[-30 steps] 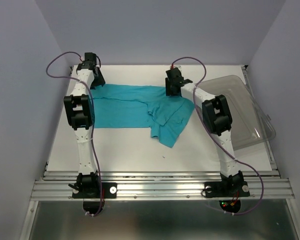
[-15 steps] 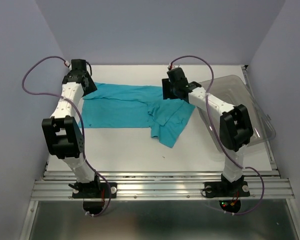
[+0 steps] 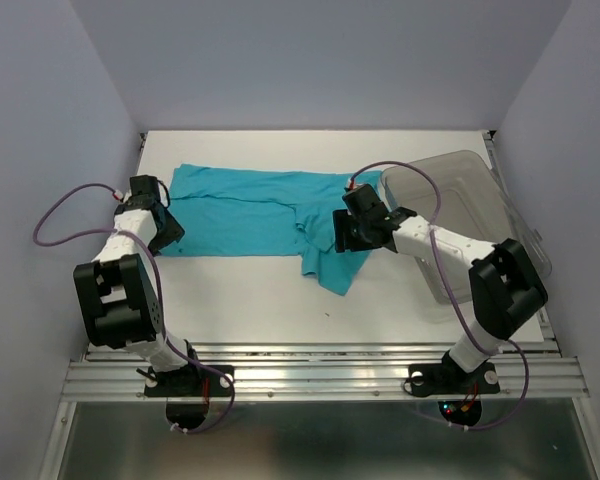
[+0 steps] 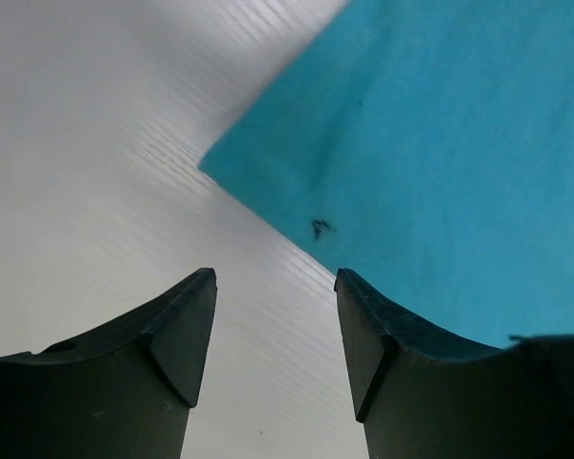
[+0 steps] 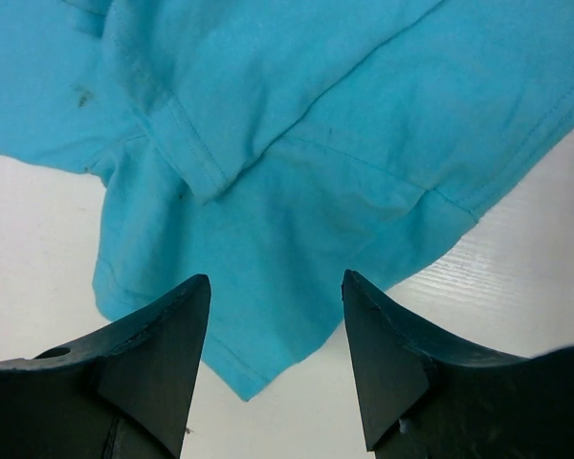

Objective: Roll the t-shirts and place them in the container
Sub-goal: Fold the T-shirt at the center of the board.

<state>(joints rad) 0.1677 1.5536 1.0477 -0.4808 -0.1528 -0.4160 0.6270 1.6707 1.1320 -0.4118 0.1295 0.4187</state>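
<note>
The teal t-shirt (image 3: 250,210) lies spread flat across the far half of the white table (image 3: 250,310), its right part folded and rumpled toward the near side. My left gripper (image 3: 166,230) hovers open by the shirt's near left corner. In the left wrist view only bare table shows between the fingers (image 4: 172,335), with the shirt corner (image 4: 440,143) just ahead. My right gripper (image 3: 348,236) stands open over the shirt's right part. In the right wrist view a pointed fabric corner of the shirt (image 5: 297,143) lies below the gap of that gripper (image 5: 275,287).
A clear grey-tinted plastic bin (image 3: 480,200) sits at the right of the table, close behind the right arm. Walls close in the back and both sides. A metal rail (image 3: 320,375) with the arm bases runs along the near edge.
Both arms have drawn back from the shirt's far edge toward the near side. The left gripper came to the near left corner, the right one to the folded right part. The shirt lies as before.
</note>
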